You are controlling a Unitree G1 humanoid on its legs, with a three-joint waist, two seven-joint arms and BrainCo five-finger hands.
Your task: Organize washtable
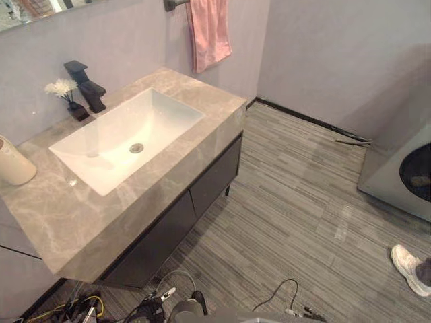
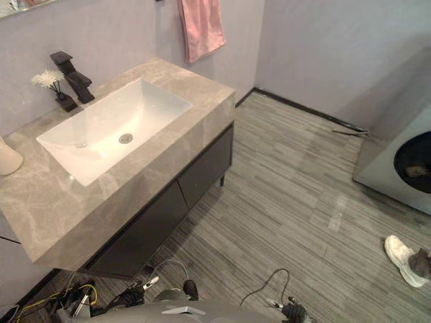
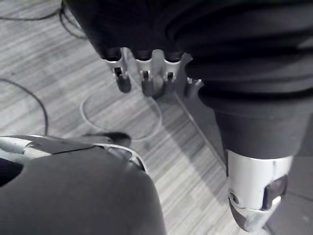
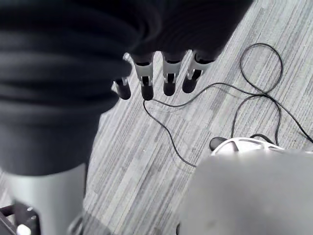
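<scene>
Showing in the eye views, the washtable (image 1: 74, 222) is carrying a white basin (image 1: 158, 114), black faucet (image 1: 91, 91), flower vase (image 1: 76, 109) and cream container (image 1: 13, 165). Left wrist view: left hand (image 3: 145, 78) is hanging above the floor (image 3: 58, 73), fingers relaxed, holding nothing. Right wrist view: right hand (image 4: 168, 78) is hanging likewise, empty.

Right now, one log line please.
left hand: open, over floor | right hand: open, over floor | washtable: cup, vase by faucet
</scene>
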